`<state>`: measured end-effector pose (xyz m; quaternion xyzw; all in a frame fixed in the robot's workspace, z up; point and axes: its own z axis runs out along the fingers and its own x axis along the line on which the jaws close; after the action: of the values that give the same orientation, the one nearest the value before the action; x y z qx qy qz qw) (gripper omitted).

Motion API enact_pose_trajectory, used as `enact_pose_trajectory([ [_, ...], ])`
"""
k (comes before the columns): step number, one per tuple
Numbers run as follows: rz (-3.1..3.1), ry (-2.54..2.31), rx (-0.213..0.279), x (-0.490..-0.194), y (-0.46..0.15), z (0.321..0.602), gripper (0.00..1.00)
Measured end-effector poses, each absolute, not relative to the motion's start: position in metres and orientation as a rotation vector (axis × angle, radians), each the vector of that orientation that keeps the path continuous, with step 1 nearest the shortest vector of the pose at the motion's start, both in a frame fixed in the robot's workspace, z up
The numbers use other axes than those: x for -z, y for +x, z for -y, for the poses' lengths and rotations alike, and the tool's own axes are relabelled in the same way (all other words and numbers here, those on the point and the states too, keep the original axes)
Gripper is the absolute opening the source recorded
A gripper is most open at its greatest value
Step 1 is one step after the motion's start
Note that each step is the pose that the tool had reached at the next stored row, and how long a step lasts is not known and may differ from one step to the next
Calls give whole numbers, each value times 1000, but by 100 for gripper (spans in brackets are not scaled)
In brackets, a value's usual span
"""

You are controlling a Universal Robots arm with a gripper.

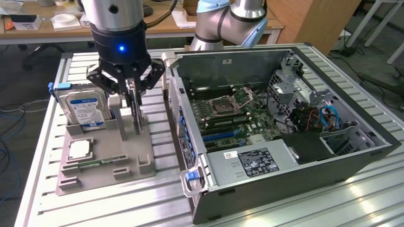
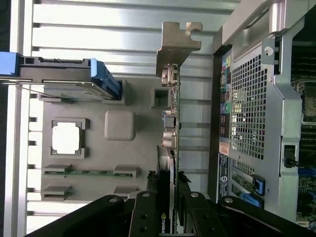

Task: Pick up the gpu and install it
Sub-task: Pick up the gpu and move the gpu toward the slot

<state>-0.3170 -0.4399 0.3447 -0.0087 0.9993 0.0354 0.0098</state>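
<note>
The gpu [image 1: 136, 112] is a thin dark card standing on edge in the grey holder [image 1: 129, 158], on the exterior view's left of the open computer case [image 1: 265, 189]. My gripper [image 1: 132, 92] hangs straight above it, and its fingers come down on both flat sides of the card's upper part. Seen edge-on in the wrist view, the gpu [image 2: 171, 123] has its silver bracket [image 2: 176, 44] at the far end. The black fingers [image 2: 147, 217] of my gripper [image 2: 169, 215] press against both of its faces. The card's lower edge is still at the holder.
The holder also carries a hard drive [image 1: 85, 109] with a blue-and-white label, a square processor [image 1: 79, 149] and a green memory stick [image 1: 94, 163]. The case lies open with its motherboard [image 1: 227, 113] showing. A second robot arm [image 1: 227, 23] stands behind the case. The slatted metal table [image 1: 94, 208] bears everything.
</note>
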Motion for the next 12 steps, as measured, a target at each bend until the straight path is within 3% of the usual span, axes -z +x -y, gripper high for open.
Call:
enact_pose_trajectory([
  [12, -3120, -30, -111, -350, -317, 440, 26],
])
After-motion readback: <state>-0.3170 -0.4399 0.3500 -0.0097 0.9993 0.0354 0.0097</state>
